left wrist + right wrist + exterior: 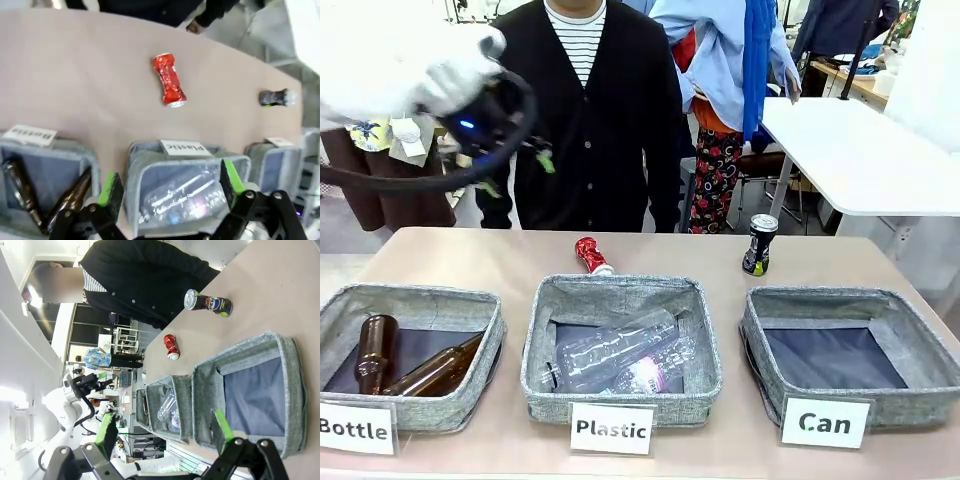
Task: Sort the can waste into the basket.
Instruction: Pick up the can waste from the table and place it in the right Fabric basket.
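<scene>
Nearest sits the Can basket (910, 408), at 4 o'clock on the table; the black can (759, 243) stands upright on the tabletop at 11 o'clock of it, just beyond its far rim; the red can (591, 254) lies crushed at 12 o'clock of the Plastic basket (545, 400). High at 10 o'clock the left pincer (517, 172) hangs with jaws spread; the right pincer (164, 425), facing the Can basket, is spread too.

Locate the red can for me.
In the front view the red can lies on the table, just beyond the far rim of the Plastic basket, left of the upright black can.
</scene>
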Robot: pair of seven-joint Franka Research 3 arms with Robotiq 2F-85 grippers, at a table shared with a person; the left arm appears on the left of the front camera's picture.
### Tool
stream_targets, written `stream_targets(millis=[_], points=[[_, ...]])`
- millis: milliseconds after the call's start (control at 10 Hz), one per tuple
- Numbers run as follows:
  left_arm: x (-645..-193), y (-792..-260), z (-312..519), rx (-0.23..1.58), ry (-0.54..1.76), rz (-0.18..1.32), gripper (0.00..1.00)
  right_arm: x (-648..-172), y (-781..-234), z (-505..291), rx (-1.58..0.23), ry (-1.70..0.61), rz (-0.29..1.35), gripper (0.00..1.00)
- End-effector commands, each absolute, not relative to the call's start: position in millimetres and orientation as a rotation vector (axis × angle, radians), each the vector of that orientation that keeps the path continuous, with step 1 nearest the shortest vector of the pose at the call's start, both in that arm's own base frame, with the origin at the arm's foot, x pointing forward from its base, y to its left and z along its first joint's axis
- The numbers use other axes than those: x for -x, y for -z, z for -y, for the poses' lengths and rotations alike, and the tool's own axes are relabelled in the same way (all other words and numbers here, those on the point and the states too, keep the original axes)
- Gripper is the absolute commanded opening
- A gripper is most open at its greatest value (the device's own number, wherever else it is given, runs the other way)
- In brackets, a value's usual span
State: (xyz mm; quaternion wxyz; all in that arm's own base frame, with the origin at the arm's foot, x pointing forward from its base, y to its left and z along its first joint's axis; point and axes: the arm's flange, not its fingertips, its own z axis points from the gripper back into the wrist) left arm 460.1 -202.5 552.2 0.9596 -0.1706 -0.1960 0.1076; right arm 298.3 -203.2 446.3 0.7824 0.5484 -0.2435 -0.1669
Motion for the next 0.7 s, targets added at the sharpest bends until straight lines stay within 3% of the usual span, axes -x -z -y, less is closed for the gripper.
stream_targets(millis=[0, 200, 600], points=[[-505, -531, 259, 0.185, -0.19, 0.453, 1.0, -300, -447, 203, -1.196, 0.353, 0.547, 1.0], [-522, -493, 320, 0.164, -0.021, 0.43, 1.0, -300, -447, 203, -1.196, 0.353, 0.547, 1.0], [-531, -449, 365, 0.062, -0.018, 0.418, 1.0, -300, -447, 203, -1.196, 0.353, 0.547, 1.0]])
